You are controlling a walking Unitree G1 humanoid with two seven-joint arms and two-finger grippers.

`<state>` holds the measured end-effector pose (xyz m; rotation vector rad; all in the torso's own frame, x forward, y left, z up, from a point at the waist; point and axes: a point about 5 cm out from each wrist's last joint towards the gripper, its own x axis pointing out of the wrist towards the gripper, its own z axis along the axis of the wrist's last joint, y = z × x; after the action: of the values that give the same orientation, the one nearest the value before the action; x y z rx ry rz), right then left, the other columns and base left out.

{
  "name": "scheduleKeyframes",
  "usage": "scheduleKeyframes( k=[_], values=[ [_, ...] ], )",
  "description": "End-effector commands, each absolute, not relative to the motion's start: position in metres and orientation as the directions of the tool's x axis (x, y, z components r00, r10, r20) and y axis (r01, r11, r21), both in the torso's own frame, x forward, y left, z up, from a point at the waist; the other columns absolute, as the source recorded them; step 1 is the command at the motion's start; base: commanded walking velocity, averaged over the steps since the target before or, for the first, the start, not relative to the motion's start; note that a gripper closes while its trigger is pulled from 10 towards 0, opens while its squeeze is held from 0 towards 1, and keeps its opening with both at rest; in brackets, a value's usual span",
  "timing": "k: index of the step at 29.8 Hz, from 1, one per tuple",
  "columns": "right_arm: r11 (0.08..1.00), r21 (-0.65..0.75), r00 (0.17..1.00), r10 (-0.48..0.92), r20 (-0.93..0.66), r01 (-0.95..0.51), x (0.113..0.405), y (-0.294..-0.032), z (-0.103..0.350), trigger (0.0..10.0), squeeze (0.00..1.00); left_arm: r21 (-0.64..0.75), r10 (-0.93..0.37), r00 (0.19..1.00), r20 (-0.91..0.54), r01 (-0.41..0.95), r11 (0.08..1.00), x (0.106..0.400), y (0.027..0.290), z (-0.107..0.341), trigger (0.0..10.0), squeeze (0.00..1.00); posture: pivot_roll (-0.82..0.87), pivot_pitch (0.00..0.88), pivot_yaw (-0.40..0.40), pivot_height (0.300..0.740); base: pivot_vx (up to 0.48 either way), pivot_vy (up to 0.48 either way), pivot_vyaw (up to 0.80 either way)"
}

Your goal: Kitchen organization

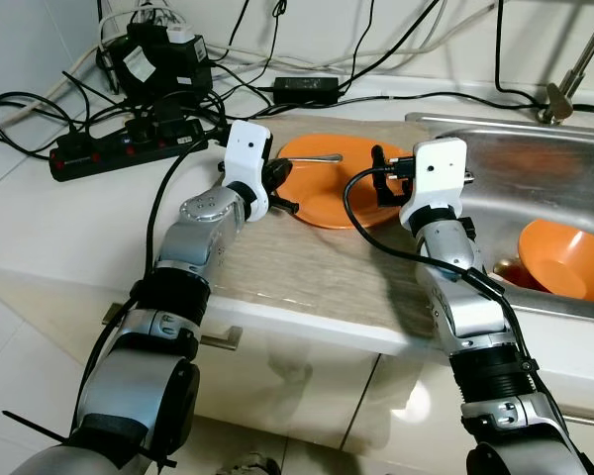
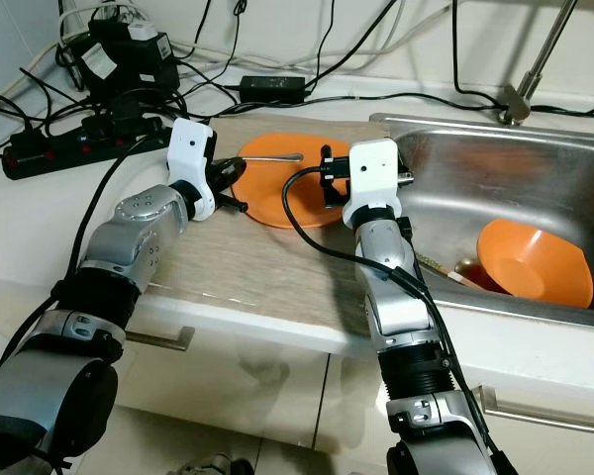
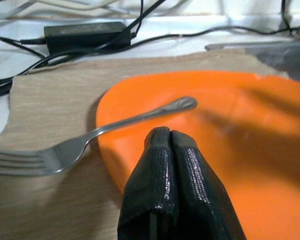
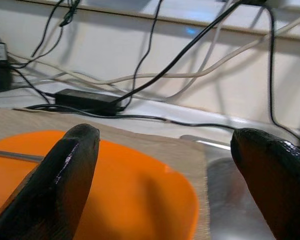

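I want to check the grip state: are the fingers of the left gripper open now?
No, the left gripper has its two black fingers pressed together, empty, above the orange plate.

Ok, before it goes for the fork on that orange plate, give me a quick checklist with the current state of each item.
1. Fork free to lift: ok, handle on the orange plate, tines on the mat.
2. Left claw open for a grasp: not ok, shut.
3. Right claw open: ok, over the plate's sink-side edge.
4. Neither claw holds anything: ok.
5. Room in sink: cannot tell, orange bowl already there.
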<state>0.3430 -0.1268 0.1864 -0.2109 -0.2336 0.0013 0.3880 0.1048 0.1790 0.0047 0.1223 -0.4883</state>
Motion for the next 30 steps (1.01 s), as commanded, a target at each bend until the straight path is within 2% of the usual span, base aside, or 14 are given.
scheduleKeyframes(
  k=[1,10,14,18,30],
  values=[
    [0.970,-0.237,0.966,0.018,0.259,0.045,0.340,-0.127,0.189,10.0,0.00,0.015,-0.460,0.881,-0.113,0.464,0.886,0.391,0.106,0.184,10.0,0.00,-0.05,0.000,0.106,0.740,0.000,0.000,0.00],
    [0.955,-0.283,0.962,-0.009,0.272,0.089,0.339,-0.138,0.191,10.0,0.00,0.011,-0.455,0.884,-0.108,0.459,0.889,0.392,0.091,0.176,10.0,0.00,-0.13,0.000,0.105,0.740,0.000,0.000,0.00],
    [0.950,-0.290,0.955,-0.024,0.295,0.114,0.340,-0.135,0.197,10.0,0.00,-0.042,-0.436,0.893,-0.111,0.434,0.900,0.391,0.093,0.165,10.0,0.00,-0.19,0.000,0.137,0.740,0.000,0.000,0.00],
    [0.948,-0.290,0.949,-0.034,0.313,0.129,0.340,-0.135,0.201,10.0,0.00,-0.024,-0.444,0.887,-0.122,0.445,0.895,0.391,0.087,0.162,10.0,0.00,-0.20,0.006,0.155,0.740,0.000,0.000,0.00],
    [0.950,-0.278,0.945,-0.049,0.322,0.144,0.338,-0.138,0.201,10.0,0.00,0.018,-0.401,0.909,-0.111,0.405,0.914,0.395,0.090,0.168,10.0,0.00,-0.19,0.000,0.125,0.740,0.000,0.000,0.00]
  ],
)
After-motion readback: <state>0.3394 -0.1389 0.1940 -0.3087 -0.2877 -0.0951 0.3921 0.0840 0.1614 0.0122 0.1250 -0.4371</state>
